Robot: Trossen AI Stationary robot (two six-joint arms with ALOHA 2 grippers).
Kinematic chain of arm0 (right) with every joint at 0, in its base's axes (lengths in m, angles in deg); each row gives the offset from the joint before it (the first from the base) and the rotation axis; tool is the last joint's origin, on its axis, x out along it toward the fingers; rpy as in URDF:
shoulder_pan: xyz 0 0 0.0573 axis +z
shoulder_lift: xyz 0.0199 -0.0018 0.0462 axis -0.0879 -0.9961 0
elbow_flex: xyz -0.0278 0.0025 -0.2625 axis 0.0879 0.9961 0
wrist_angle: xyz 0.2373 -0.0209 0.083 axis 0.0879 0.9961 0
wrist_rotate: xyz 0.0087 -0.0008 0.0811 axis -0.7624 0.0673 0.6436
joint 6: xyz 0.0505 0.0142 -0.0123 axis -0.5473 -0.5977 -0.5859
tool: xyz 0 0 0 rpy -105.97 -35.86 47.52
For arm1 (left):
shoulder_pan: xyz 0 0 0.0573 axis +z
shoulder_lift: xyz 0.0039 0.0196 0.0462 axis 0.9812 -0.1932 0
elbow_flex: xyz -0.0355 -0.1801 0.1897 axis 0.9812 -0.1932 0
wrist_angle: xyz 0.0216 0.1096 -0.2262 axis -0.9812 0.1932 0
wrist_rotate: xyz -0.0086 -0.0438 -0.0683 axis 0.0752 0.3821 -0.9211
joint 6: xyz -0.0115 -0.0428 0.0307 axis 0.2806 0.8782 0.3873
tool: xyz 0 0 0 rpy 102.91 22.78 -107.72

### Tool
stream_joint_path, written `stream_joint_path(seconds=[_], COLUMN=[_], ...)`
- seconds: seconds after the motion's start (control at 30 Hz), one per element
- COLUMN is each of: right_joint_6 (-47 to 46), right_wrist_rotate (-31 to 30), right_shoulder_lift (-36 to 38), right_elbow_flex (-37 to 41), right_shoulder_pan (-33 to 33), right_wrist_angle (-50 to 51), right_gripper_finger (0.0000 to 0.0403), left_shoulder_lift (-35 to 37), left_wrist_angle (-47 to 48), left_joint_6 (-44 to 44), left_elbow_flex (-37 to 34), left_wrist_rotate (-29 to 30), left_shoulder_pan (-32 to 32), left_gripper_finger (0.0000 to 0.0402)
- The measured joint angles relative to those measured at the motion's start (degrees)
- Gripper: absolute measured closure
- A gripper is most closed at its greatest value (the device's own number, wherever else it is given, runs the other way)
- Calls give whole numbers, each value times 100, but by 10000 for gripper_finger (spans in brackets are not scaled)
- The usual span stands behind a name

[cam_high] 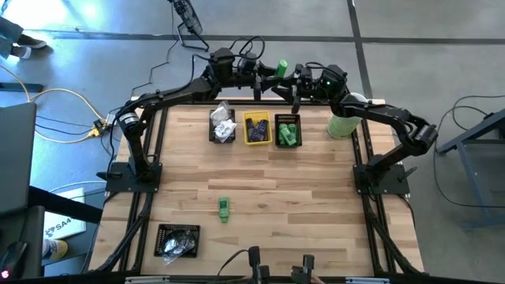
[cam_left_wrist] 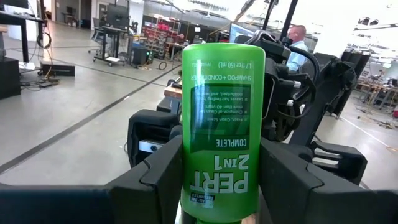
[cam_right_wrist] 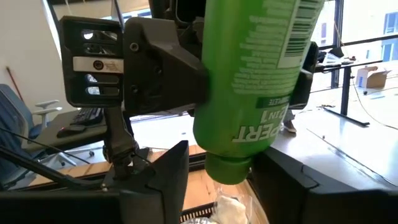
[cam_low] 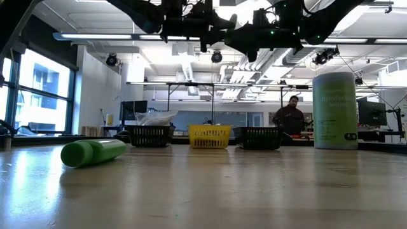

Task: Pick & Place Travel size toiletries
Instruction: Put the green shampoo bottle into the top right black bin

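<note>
A green "Pert 2 in 1" bottle (cam_high: 282, 67) hangs high over the table's far edge, between my two arms. My left gripper (cam_left_wrist: 221, 186) is shut on it. My right gripper (cam_right_wrist: 221, 180) comes from the right, open. Its fingers stand on either side of the bottle's cap end (cam_right_wrist: 227, 167), with a narrow gap showing beside the cap. A second green bottle (cam_high: 224, 208) lies on its side on the wood near the table's middle. It also shows in the low view (cam_low: 92, 152). My left gripper pinches the bottle's body (cam_left_wrist: 221, 168) between its two fingers, at the part printed "PERT". The fingers (cam_left_wrist: 163, 177) reach in about level from the table's left and lie across the bottle. The bottle is lifted clear and tilted, its cap end lowest.
Three small bins stand in a row at the far side: black (cam_high: 222, 126), yellow (cam_high: 257, 128), and black with green bottles (cam_high: 288, 131). A fourth black bin (cam_high: 177, 241) sits near the front left. A pale-green cylinder (cam_high: 343, 122) stands far right. A person (cam_low: 291, 114) is beyond the table.
</note>
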Motion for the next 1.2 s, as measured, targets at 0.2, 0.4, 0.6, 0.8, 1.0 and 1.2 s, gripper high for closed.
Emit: stream_joint_path(seconds=[0.2,0.4,0.6,0.8,1.0,1.2], right_joint_6=[2,-15,-36,-45,-45,-21], right_wrist_rotate=[-105,-91,-85,-83,-82,-82], right_shoulder_lift=[0,0,0,0,0,0], right_elbow_flex=[2,2,2,2,2,2], right_shoulder_pan=[0,-2,-2,-2,-2,-2], right_wrist_angle=[-10,-20,-22,-24,-24,-18], right_gripper_finger=[286,303,313,314,314,314], left_shoulder_lift=[0,2,2,2,2,2], left_wrist_angle=[2,2,7,11,11,33], left_joint_6=[-2,-37,-20,-15,-7,-15], left_elbow_flex=[0,2,2,2,2,2], left_wrist_rotate=[5,6,7,7,8,49], left_shoulder_pan=[-32,-33,-33,-24,-24,-24], left_gripper_finger=[229,229,229,229,229,204])
